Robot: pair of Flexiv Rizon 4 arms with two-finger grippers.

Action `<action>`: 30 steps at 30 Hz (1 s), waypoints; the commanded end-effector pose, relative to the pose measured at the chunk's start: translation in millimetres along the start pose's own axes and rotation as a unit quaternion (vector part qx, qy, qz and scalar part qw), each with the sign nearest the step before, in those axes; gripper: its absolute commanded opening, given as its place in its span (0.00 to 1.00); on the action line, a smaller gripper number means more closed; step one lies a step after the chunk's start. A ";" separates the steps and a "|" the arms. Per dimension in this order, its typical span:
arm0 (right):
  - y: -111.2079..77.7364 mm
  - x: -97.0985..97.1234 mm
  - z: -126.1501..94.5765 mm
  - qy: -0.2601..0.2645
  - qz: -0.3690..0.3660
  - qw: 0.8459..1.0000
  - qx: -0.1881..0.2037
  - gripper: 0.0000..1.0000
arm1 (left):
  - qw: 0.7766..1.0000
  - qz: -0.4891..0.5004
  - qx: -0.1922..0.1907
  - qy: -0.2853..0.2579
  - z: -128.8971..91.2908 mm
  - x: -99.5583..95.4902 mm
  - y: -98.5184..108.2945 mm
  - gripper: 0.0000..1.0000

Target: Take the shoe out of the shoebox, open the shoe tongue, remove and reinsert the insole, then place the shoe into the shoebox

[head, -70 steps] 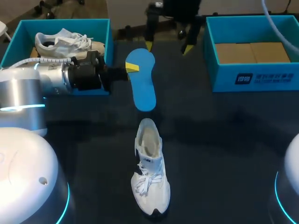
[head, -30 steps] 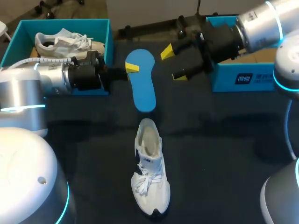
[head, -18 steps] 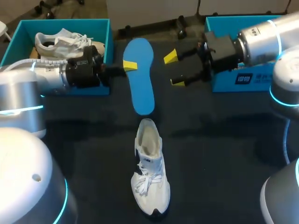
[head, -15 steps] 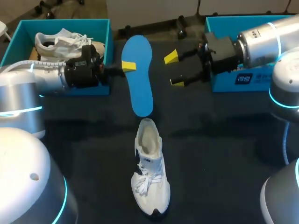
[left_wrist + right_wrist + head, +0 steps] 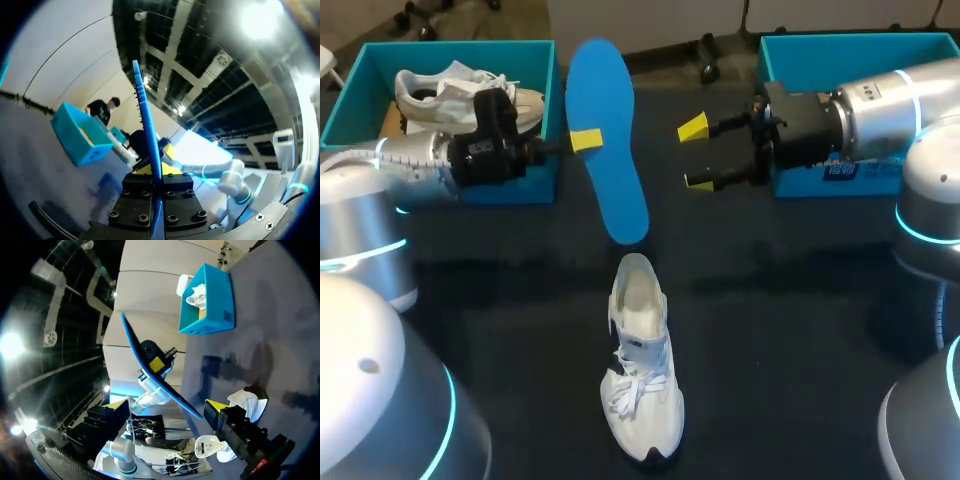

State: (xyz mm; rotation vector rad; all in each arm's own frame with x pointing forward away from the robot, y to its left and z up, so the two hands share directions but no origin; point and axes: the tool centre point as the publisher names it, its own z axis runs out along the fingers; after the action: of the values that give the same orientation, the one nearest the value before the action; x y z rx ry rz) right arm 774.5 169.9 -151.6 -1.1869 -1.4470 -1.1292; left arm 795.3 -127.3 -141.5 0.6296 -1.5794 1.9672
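A blue insole hangs tilted above the table, its lower tip just over the heel of a white shoe lying on the dark table. My left gripper is shut on the insole's left edge. In the left wrist view the insole stands edge-on between the fingers. My right gripper is open to the right of the insole, not touching it. From the right wrist, the insole slants ahead of the open right gripper, with the shoe beyond.
A teal shoebox at the back left holds a second white shoe. Another teal shoebox stands at the back right, partly covered by my right arm.
My left gripper has raised and tipped the insole, its far end swinging up and back. My right gripper has come down and turned sideways on the insole's right side, staying open.
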 end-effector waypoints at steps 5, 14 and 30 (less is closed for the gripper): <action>0.9 0.7 1.6 -0.001 0.000 1.000 0.000 1.00 | 0.903 0.429 -0.030 0.011 -4.4 2.9 -3.4 0.00; 0.9 0.7 1.6 -0.001 0.000 1.000 0.000 1.00 | 0.830 0.549 -0.093 0.020 -10.4 -6.7 1.7 0.00; 0.9 0.7 1.6 -0.001 0.000 1.000 0.000 1.00 | 0.743 0.653 -0.136 0.047 -6.5 -20.7 7.4 0.00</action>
State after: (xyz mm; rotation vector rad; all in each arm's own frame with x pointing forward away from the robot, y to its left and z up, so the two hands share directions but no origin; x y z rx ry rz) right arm 774.8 169.6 -150.7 -1.1874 -1.4480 -1.1275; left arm 799.5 -123.5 -162.0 -0.4073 -2.2607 2.4082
